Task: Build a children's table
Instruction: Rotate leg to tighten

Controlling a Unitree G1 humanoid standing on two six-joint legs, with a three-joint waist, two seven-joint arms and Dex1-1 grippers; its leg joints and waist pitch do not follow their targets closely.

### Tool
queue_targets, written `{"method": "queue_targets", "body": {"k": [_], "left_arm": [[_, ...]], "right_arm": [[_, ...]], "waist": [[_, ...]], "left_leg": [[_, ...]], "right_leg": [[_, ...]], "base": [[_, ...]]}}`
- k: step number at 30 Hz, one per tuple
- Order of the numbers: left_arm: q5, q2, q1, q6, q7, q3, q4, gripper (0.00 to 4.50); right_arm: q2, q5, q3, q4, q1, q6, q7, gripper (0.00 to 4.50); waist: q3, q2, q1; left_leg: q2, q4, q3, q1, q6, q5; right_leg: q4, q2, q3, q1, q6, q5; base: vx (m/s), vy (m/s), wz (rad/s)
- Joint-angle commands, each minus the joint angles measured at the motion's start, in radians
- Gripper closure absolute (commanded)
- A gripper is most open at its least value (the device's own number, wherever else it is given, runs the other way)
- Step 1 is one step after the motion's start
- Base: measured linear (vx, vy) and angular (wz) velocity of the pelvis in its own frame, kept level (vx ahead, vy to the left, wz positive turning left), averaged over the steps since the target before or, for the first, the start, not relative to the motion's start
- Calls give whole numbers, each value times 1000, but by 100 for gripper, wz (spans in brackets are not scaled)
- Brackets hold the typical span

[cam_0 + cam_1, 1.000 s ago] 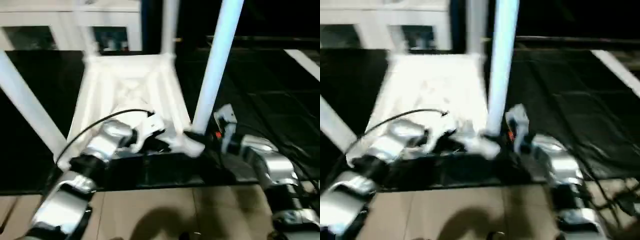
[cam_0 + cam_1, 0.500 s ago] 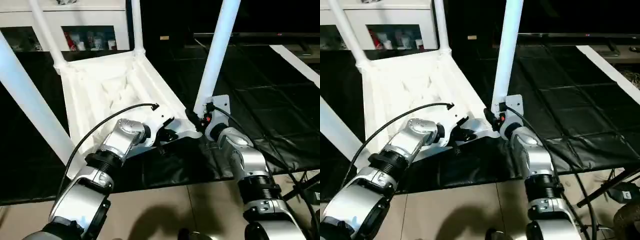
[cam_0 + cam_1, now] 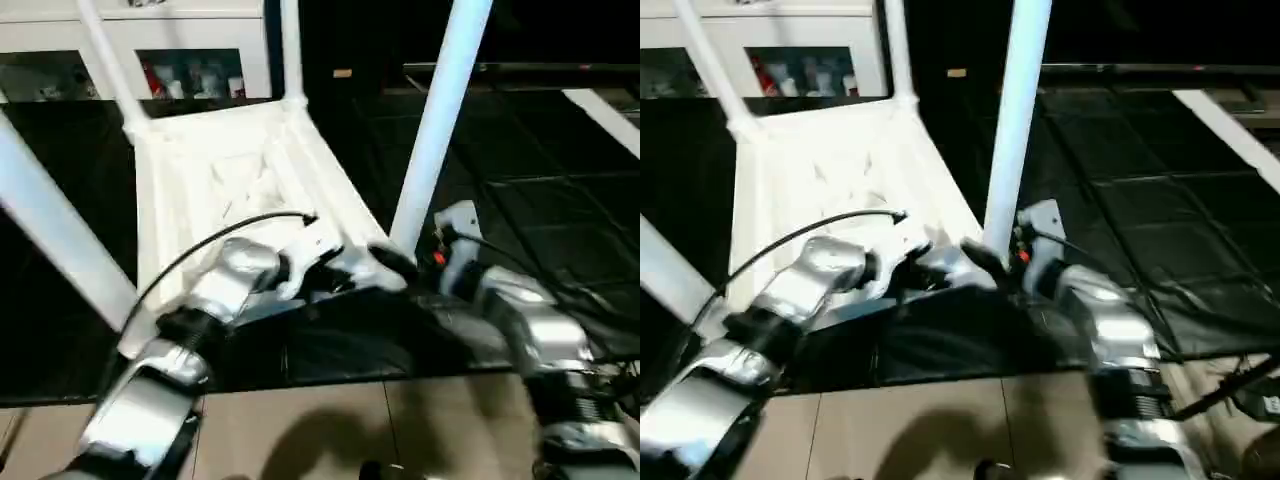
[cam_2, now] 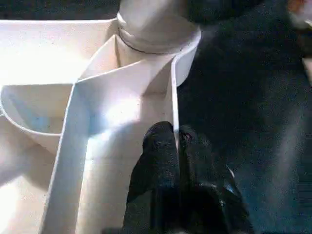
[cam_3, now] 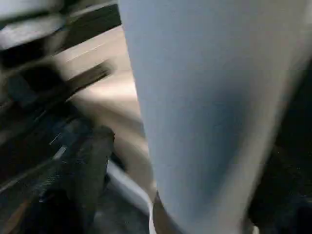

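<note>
— What lay around the work, and what blocked the view?

— A white glass-door cabinet (image 3: 150, 60) stood behind the work, with small red items on its shelf. A black sheet (image 3: 540, 190) covered the ground under and to the right of the table top (image 3: 230, 190), and tan floor tiles (image 3: 300, 430) ran along the near edge. The robot's own silver forearms crossed the foreground, and a black cable (image 3: 200, 250) arched over the left one, hiding part of the top's near rim.

— Where was the children's table itself?

— The white top lay upside down, ribbed underside up. Legs rose from its corner sockets: the near-right leg (image 3: 440, 120), the near-left leg (image 3: 50, 230), and two thinner-looking ones at the far corners (image 3: 105, 60) (image 3: 291, 50).

— What did the left gripper have?

— The left gripper (image 4: 176, 141) was closed onto the top's thin edge wall (image 4: 173, 97), one black finger (image 4: 158, 151) inside the wall and the other outside, just short of the near-right corner socket (image 4: 156, 29).

— And the right gripper?

— The right gripper (image 3: 415, 262) sat at the foot of the near-right leg, where the leg enters the socket. In the right wrist view the leg ran very close to the camera, with one dark finger (image 5: 95, 165) beside it. That gripper was not clamped on the leg, but how far it was open could not be told.
</note>
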Motion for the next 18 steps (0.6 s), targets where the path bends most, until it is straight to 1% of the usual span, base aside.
{"method": "queue_targets", "body": {"k": [1, 2, 4, 5, 6, 8, 9, 10, 11, 13, 14, 15, 16, 17, 18], "left_arm": [[-9, 5, 23, -44, -106, -62, -15, 450], [-14, 14, 28, -49, -131, -66, -24, 450], [-17, 26, 31, -51, -162, -74, -34, 450], [-18, 40, 35, -63, -195, -85, -44, 450], [-18, 49, 38, -71, -213, -91, -51, 450], [-19, 64, 43, -90, -251, -106, -61, 450], [-19, 71, 47, -103, -275, -113, -65, 450], [-19, 74, 49, -110, -287, -117, -68, 450], [-19, 75, 49, -113, -291, -118, -68, 450], [-21, 82, 56, -122, -324, -129, -83, 450], [-21, 83, 57, -123, -330, -131, -86, 450], [-16, 97, 63, -134, -355, -152, -106, 450], [-16, 97, 63, -134, -355, -152, -106, 450], [-13, 101, 66, -139, -360, -158, -112, 450], [-13, 104, 68, -141, -364, -162, -118, 450]], "right_arm": [[-34, 13, 37, -30, -2, -18, 110, 11], [-52, 16, 45, -34, -1, -22, 148, 11], [-78, 21, 58, -40, 0, -28, 202, 11], [-107, 27, 75, -45, 1, -30, 263, 11], [-126, 32, 86, -46, -1, -32, 298, 11], [-155, 45, 103, -47, -7, -25, 363, 11], [-168, 53, 111, -45, -14, -19, 403, 11], [-175, 56, 116, -43, -17, -15, 424, 11], [-177, 57, 118, -43, -19, -14, 433, 11], [-192, 63, 137, -37, -27, -9, 489, 11], [-194, 64, 141, -36, -28, -8, 499, 27], [-206, 74, 164, -36, -33, 10, 547, 37], [-206, 74, 164, -36, -33, 10, 547, 37], [-210, 78, 172, -39, -33, 19, 561, 46], [-213, 82, 177, -42, -33, 26, 573, 56]], "waist": [[-65, -11, 7], [-69, -8, 18], [-71, -7, 23], [-72, -8, 26], [-71, -10, 29], [-70, -9, 35], [-70, -13, 39], [-70, -12, 40], [-68, -13, 41], [-66, -15, 42], [-65, -16, 43], [-65, -19, 43], [-65, -17, 44], [-62, -17, 43], [-62, -19, 43]], "left_leg": [[14, -47, 13, -11, 131, -158], [21, -42, 15, -15, 147, -91], [24, -39, 16, -14, 160, -76], [24, -36, 17, -17, 172, -61], [25, -35, 16, -19, 181, -59], [27, -34, 18, -17, 185, -60], [27, -33, 19, -15, 183, -75], [27, -33, 19, -14, 180, -81], [26, -34, 20, -14, 175, -96], [26, -36, 22, -12, 159, -120], [26, -37, 23, -13, 148, -132], [26, -37, 24, -12, 145, -134], [26, -37, 22, -11, 143, -142], [27, -38, 24, -11, 138, -149], [27, -38, 24, -10, 131, -160]], "right_leg": [[-66, -53, 55, 63, -196, -329], [-47, -48, 55, 63, -232, -199], [-39, -46, 54, 62, -252, -147], [-32, -47, 54, 63, -266, -109], [-30, -48, 53, 64, -270, -105], [-30, -51, 56, 62, -273, -113], [-31, -52, 57, 62, -273, -131], [-30, -53, 58, 61, -274, -135], [-33, -52, 60, 59, -271, -152], [-38, -53, 62, 59, -262, -192], [-40, -53, 66, 58, -253, -219], [-41, -53, 67, 57, -249, -227], [-39, -53, 67, 57, -249, -235], [-42, -51, 70, 52, -245, -249], [-42, -51, 72, 52, -243, -260]], "base": [[0, 0, 0], [0, 0, 0], [0, 0, 0], [0, 0, 0], [0, 0, 0], [0, 0, 0], [0, 0, 0], [0, 0, 0], [0, 0, 0], [0, 0, 0], [0, 0, 0], [0, 0, 0], [0, 0, 0], [0, 0, 0], [0, 0, 0]]}}
